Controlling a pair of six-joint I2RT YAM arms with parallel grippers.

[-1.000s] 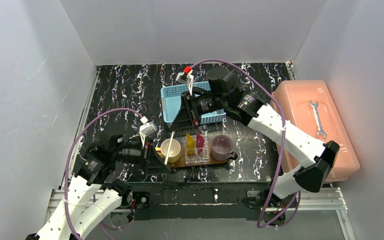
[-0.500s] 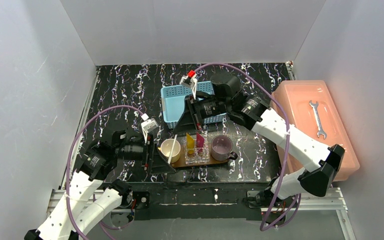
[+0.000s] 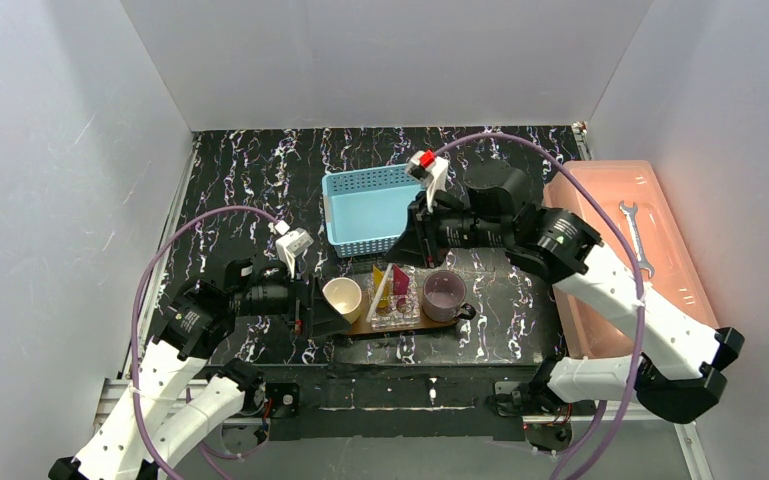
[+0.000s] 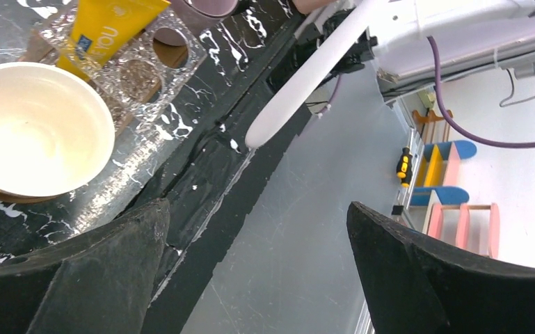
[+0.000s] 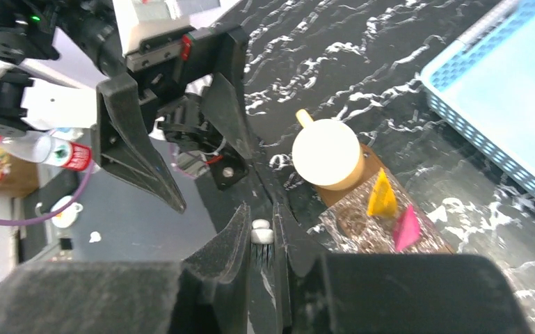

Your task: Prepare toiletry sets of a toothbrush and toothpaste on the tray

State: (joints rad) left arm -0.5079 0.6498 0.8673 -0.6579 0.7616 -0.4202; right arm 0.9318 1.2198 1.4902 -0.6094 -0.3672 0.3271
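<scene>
We see most of the toothbrush [image 5: 261,234], clamped in the right gripper [image 5: 261,216]. The left gripper [image 4: 256,209] hovers wide open, empty.

Left wrist view: the yellow toothpaste tube [image 4: 111,21] carries pale lettering, of which "YOU" reads clearly; the small blue patch beside it is too small to make out. Right wrist view: a bottle [image 5: 59,149] with a red label, print too blurred to read.

Table [image 3: 260,180]: black, white marbled veins. Basket [image 3: 370,212]: light blue. Toothpaste: yellow tube [image 3: 379,283], magenta tube [image 3: 400,280]. Cups: cream cup [image 3: 342,298], mauve cup [image 3: 444,292].
</scene>
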